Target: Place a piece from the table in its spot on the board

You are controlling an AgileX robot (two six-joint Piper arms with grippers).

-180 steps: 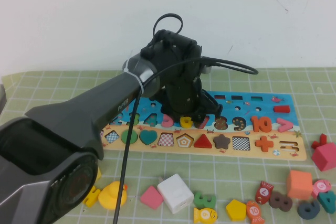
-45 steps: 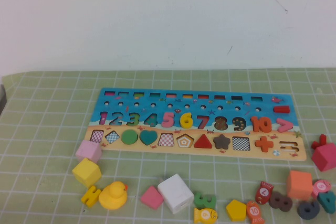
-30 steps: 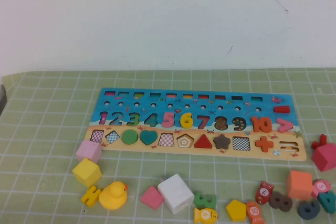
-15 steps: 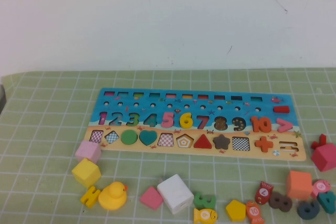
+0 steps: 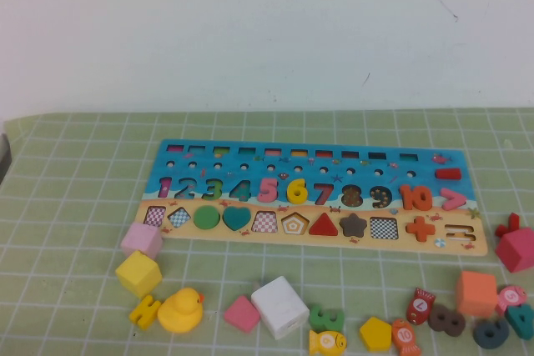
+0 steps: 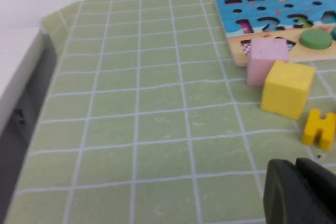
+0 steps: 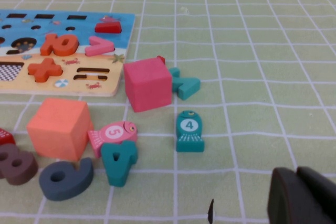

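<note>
1. Piece, yellow numeral "6" (image 5: 296, 191), sits in its slot on the board (image 5: 467, 243), between pink "5" (image 5: 267, 188) and red "7" (image 5: 322, 193).
2. Board's digit row reads 1 to 10, then ">"; orange "10" (image 7: 59, 44) clear in right wrist view.
3. Worktop (image 5: 67, 206) holds loose bits: teal fish (image 7: 189, 131) marked "4", pink fish (image 7: 112, 135) marked "5", one yellow cube (image 6: 287, 88), two pink cubes (image 6: 266, 61), one duck (image 5: 181, 310).
4. Left gripper (image 6: 299, 192) raised above the mat near the yellow cube, jaws together, empty.
5. Right gripper (image 7: 304, 195) near the teal fish; jaws together, empty.
</note>
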